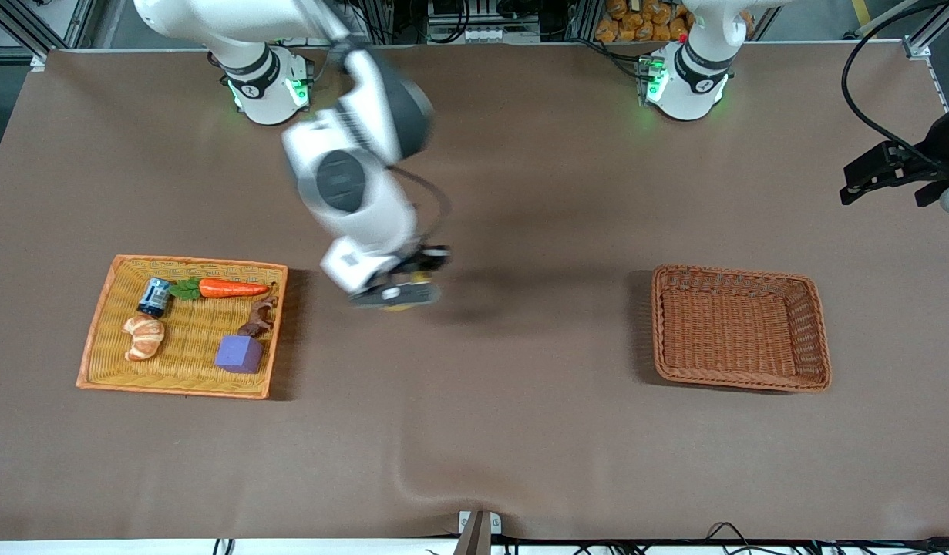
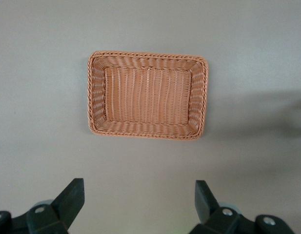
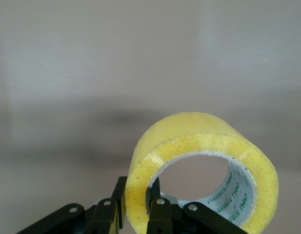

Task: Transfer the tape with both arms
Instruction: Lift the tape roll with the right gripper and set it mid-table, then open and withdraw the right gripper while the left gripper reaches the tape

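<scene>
**Ana:** While the right arm is reaching out over the middle of the table [image 1: 520,432], the tape [image 3: 204,170] is hanging in the right gripper [image 3: 138,204], over bare cloth between the flat orange tray [image 1: 96,339] and the brown basket [image 1: 740,381].

**Ben:** How is it gripping?

**Ana:** One finger [image 3: 118,200] is sitting outside the ring's wall, the other inside the core, so the two are pinching just the yellow wall, nearly closed. That is leaving the rest of the ring free, presumably so a second gripper can take it.

**Ben:** And the left gripper [image 1: 890,173]?

**Ana:** It is waiting high over its own end of the table, looking down on the basket, fingers [image 2: 70,200] spread wide and holding nothing.

**Ben:** Anything else down there?

**Ana:** The tray is carrying a carrot [image 1: 231,288], a croissant [image 1: 144,337], a small can [image 1: 154,297], a brown figure [image 1: 260,316] and a purple cube [image 1: 239,353]. The basket is looking empty, likely the tape's destination.
</scene>
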`<state>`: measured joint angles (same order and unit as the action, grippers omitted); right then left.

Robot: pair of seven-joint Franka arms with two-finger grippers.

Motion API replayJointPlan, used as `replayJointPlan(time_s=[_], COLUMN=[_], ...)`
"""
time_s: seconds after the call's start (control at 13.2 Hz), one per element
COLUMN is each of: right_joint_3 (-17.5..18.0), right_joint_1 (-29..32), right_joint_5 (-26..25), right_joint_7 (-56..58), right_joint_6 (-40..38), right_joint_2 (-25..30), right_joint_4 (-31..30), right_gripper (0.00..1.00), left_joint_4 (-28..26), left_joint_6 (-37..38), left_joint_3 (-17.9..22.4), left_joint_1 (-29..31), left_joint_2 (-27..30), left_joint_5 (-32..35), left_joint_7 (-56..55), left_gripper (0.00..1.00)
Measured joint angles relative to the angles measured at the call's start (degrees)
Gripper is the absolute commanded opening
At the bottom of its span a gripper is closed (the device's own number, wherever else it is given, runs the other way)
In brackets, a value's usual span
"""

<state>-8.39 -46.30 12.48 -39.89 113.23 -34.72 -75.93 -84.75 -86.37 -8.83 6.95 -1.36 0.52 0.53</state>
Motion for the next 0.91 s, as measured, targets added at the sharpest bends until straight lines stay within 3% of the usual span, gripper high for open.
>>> replayJointPlan(time_s=[0.15, 0.23, 0.3, 0.38, 0.53, 0.61, 0.91], right_joint_3=[0.1, 0.7, 1.8, 2.5, 2.2, 2.3, 2.8], right_joint_1=[-5.9, -7.7, -8.6, -8.9, -7.5, -5.4, 6.0], right_joint_5=[0.0, 0.0, 0.0, 0.0, 0.1, 0.1, 0.1], right_joint_7=[-12.2, -16.2, -19.0, -20.9, -21.8, -21.1, -2.6], right_joint_6=[8.7, 13.1, 17.0, 19.7, 19.9, 16.2, -3.6], right_joint_2=[-7.0, -10.4, -13.6, -16.6, -19.1, -18.7, -10.4], right_joint_4=[3.5, 4.5, 5.3, 6.2, 8.1, 9.6, 14.1], right_gripper=[0.0, 0.06, 0.49, 0.68, 0.95, 1.0, 1.0], left_joint_4=[0.0, 0.0, -0.1, -0.2, -1.0, -1.8, -5.5], left_joint_6=[0.0, 0.0, -0.1, -0.3, -1.8, -3.3, -8.7], left_joint_3=[-0.1, -0.1, -0.2, -0.2, -0.3, -0.3, -1.9], left_joint_1=[-0.1, -0.1, -0.2, -0.2, -0.2, -0.2, -2.4], left_joint_2=[-0.1, -0.2, -0.4, -0.7, -2.2, -3.2, -6.3], left_joint_5=[0.0, 0.0, 0.0, 0.0, 0.0, 0.0, -0.1], left_joint_7=[0.0, 0.0, 0.0, 0.0, 0.0, 0.0, -6.1], left_gripper=[1.0, 1.0, 1.0, 1.0, 1.0, 1.0, 1.0])
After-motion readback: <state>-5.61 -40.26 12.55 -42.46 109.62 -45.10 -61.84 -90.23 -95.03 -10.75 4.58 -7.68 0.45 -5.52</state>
